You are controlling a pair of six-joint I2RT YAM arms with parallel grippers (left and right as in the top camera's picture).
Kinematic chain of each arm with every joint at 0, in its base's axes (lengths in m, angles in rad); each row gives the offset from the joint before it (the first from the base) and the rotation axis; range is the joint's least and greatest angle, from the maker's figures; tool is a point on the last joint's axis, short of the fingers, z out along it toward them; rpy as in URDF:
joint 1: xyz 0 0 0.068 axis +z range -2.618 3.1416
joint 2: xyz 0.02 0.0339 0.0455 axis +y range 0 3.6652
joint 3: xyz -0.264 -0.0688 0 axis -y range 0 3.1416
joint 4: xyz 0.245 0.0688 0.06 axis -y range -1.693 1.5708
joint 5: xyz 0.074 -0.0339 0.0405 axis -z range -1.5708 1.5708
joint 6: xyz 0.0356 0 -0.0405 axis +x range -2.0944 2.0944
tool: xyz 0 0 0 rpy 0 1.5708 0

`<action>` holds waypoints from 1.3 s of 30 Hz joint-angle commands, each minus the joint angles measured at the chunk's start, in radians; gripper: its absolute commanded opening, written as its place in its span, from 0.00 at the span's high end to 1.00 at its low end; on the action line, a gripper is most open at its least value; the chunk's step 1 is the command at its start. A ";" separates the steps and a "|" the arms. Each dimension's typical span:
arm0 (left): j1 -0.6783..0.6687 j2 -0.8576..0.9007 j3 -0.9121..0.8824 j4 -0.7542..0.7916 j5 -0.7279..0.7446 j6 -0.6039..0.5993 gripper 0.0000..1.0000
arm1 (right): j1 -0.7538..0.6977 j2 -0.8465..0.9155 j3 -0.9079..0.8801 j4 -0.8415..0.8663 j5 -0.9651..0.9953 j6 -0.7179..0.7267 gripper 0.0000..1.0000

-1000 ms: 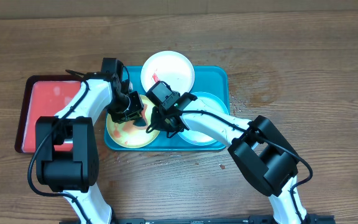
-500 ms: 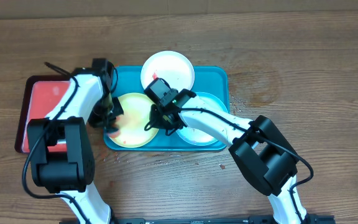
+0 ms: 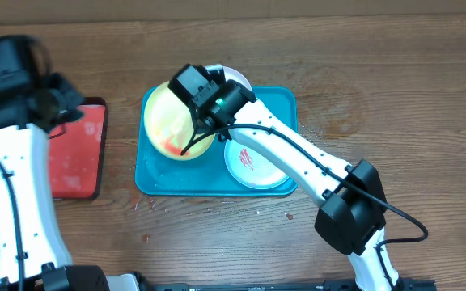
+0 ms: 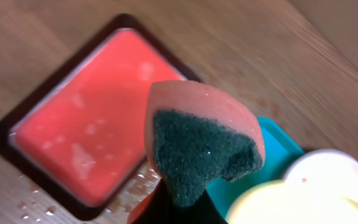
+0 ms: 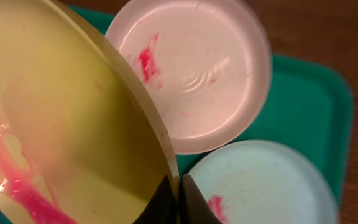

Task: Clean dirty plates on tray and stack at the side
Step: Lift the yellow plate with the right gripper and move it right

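Observation:
My right gripper [image 3: 204, 128] is shut on the rim of the yellow-green plate [image 3: 175, 121] and holds it tilted up above the left half of the teal tray [image 3: 217, 184]. In the right wrist view the fingers [image 5: 180, 200] pinch the plate's edge, and its face [image 5: 61, 124] has a red smear. The white plate [image 5: 197, 68], smeared red, lies at the tray's far side. The pale blue plate [image 3: 253, 163] with a red smear lies at the tray's right. My left gripper [image 4: 176, 200] is shut on an orange and green sponge [image 4: 204, 143], raised at the far left above the red tray.
The red tray with a dark rim [image 3: 75, 149] lies left of the teal tray and looks wet in the left wrist view [image 4: 98, 130]. Water drops and small red specks dot the wooden table [image 3: 379, 105] round both trays.
My right gripper has lifted the yellow-green plate off the tray and tilted it up. My left arm has pulled the sponge away to the far left and up.

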 commanded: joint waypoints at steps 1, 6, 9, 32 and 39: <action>0.104 0.047 -0.032 0.007 0.114 0.017 0.96 | 0.050 -0.010 0.096 -0.040 0.322 -0.175 0.96; 0.186 0.111 -0.039 0.002 0.130 0.020 0.96 | 0.121 -0.010 0.110 -0.043 0.530 -0.323 0.96; 0.196 0.148 -0.039 0.001 0.129 0.026 0.96 | 0.167 -0.010 0.110 -0.032 0.652 -0.395 0.96; 0.197 0.232 -0.039 0.025 0.129 0.027 0.96 | 0.302 -0.009 0.105 0.139 0.570 -0.492 0.96; 0.197 0.232 -0.039 0.017 0.129 0.027 0.96 | 0.161 -0.023 0.115 0.047 0.468 -0.353 0.96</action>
